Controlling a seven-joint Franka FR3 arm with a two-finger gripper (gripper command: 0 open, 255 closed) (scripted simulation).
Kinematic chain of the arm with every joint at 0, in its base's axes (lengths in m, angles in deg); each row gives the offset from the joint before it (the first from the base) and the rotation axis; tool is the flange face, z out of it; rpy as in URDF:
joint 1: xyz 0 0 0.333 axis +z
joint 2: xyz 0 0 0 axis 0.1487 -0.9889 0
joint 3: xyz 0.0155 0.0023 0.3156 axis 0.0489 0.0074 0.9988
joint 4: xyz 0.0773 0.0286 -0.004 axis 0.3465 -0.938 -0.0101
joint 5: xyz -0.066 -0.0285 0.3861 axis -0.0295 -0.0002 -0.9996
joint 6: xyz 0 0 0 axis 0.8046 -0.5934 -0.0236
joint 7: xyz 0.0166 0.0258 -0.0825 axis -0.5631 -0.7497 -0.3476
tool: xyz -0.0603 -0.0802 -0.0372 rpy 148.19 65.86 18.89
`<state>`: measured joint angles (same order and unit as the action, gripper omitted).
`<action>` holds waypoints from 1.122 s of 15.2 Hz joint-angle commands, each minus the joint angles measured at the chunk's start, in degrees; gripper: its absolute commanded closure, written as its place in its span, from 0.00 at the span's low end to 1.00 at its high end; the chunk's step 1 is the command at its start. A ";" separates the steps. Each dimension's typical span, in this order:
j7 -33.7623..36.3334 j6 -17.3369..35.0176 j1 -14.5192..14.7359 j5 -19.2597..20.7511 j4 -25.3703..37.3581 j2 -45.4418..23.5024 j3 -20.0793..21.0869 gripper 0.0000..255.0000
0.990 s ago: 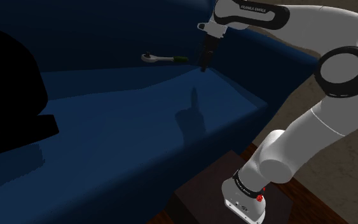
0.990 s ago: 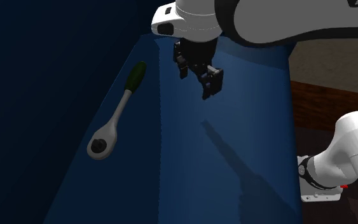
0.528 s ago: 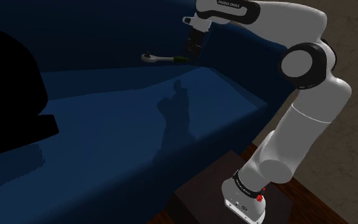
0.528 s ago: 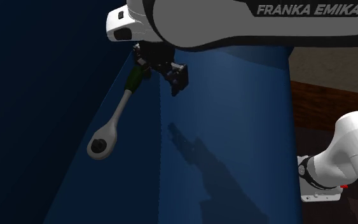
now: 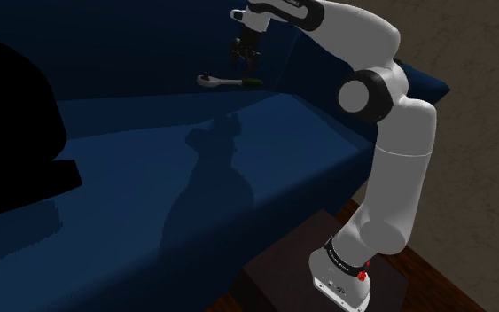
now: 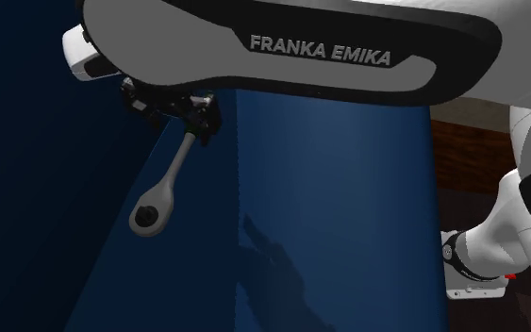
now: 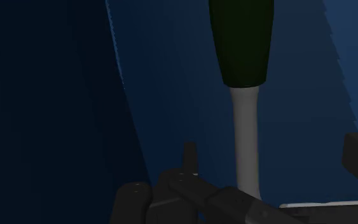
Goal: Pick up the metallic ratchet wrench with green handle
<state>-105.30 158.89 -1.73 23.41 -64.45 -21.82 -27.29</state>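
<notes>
The silver metal ratchet wrench with dark green handle, shoulder view's upper centre, looks stiff, heavy. The black end effector, jaws spread, should clasp its thick green end.

We see the wrench, silver shaft, round ratchet head, dark green handle, lying flat on blue sofa

Dim blue sofa, wooden floor
</notes>
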 commanded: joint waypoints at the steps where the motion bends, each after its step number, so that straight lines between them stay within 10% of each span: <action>1: -1.48 0.47 0.00 -0.20 0.96 -1.12 0.47 0.00; 9: -1.87 6.65 0.90 0.21 -7.12 0.77 0.45 0.00; 10: -1.87 6.56 0.86 0.18 -6.90 0.63 0.46 1.00; 17: -1.88 6.60 0.87 0.17 -6.92 0.62 0.46 1.00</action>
<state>-107.17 165.48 -0.87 23.58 -71.37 -21.19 -26.83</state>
